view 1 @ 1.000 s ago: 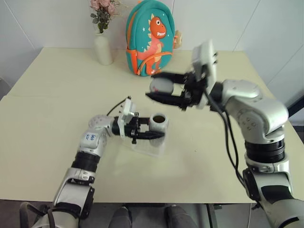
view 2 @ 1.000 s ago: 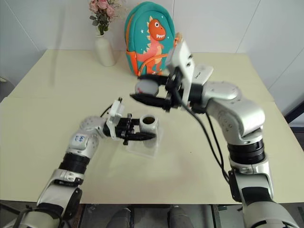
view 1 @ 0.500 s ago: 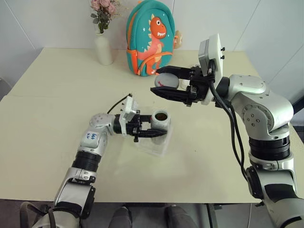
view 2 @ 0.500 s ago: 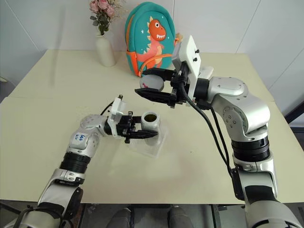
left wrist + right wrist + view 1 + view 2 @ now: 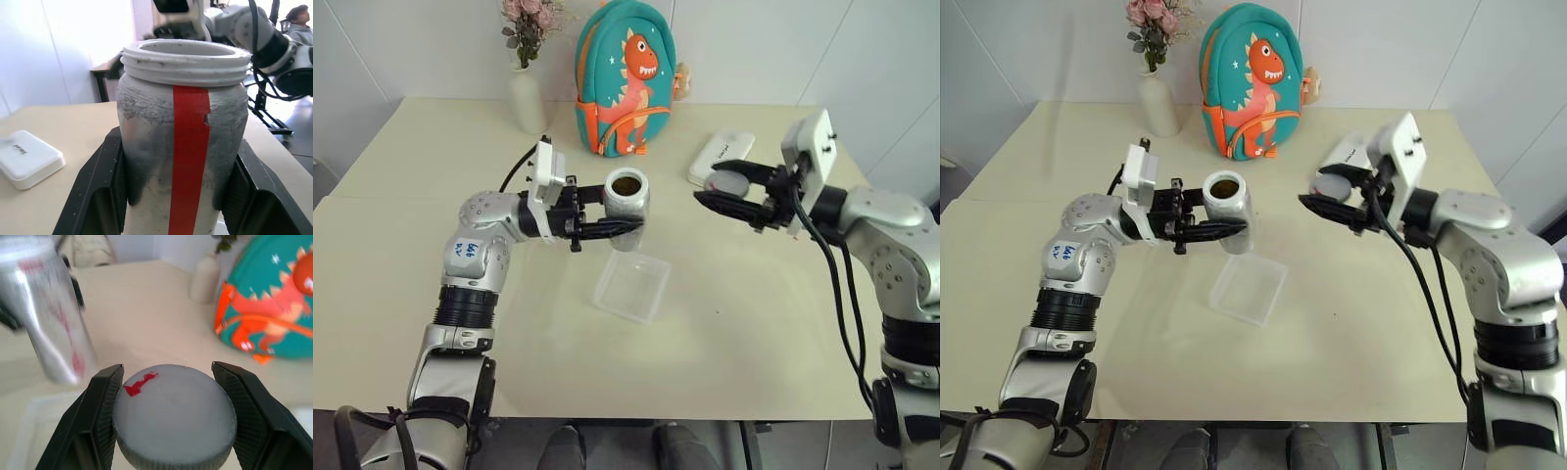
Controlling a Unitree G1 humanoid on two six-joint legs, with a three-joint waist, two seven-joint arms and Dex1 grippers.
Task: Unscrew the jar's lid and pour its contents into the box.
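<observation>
The left gripper (image 5: pixel 607 228) clamps the open jar (image 5: pixel 626 196), upright above the table, up and back from the clear box (image 5: pixel 631 287); tipped from there, its brown contents (image 5: pixel 626 183) could miss. The right gripper (image 5: pixel 724 199) pinches the grey lid (image 5: pixel 731 182) off to the side. How many pieces remain is hard to make out.

Left gripper (image 5: pixel 625 227): pointing rightward, fingers clamping the jar (image 5: pixel 626 195). Right gripper (image 5: pixel 717 196): reaching leftward, fingers pinching the lid (image 5: pixel 173 417); arms spread apart.
</observation>
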